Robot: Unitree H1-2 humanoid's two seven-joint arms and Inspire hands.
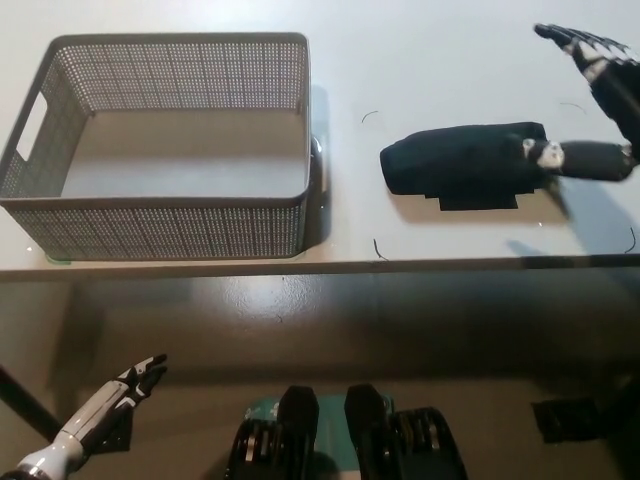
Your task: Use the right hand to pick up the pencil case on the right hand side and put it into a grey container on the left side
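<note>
No text, label, brand, number or sign can be read anywhere in the head view. The dark pencil case [466, 164], just right of the grey container [160, 210], carries no legible marking, and the container's woven walls are plain.

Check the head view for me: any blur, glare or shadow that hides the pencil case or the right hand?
Head view: sharp overall, no glare on the table. The dark pencil case shows little surface detail, with soft shadow along its near edge. The right hand, open at the case's right end, is blurred by motion. The grey container casts shadow to its right. The left hand rests lower left, dim.
</note>
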